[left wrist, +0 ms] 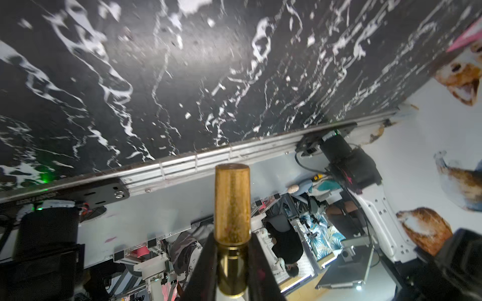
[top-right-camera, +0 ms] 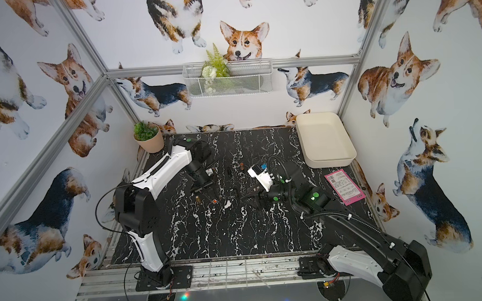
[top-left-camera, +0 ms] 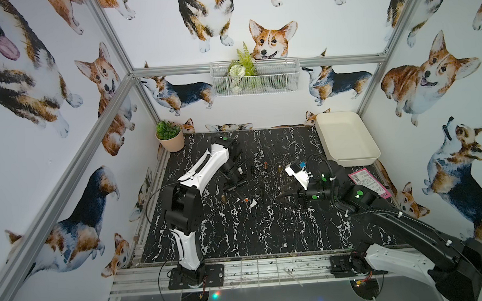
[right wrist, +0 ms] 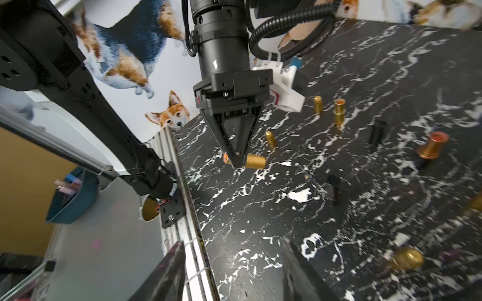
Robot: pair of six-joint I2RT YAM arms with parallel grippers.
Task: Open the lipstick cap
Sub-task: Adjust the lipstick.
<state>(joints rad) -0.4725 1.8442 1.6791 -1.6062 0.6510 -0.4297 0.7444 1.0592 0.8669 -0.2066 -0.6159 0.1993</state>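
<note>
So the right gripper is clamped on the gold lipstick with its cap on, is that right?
Not quite: it's the left gripper that is clamped on the gold lipstick, cap on, as the left wrist view shows. In the right wrist view, the right gripper stands open with nothing between its fingers.

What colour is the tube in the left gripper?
Glittery gold; the cylindrical lipstick tube shows best in the left wrist view.

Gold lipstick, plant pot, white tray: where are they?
gold lipstick (left wrist: 232, 200): left wrist view, on its glittery part.
plant pot (top-left-camera: 174, 145): in a top view, on the pot's peach side.
white tray (top-left-camera: 342, 135): in a top view, on its bare floor.
</note>
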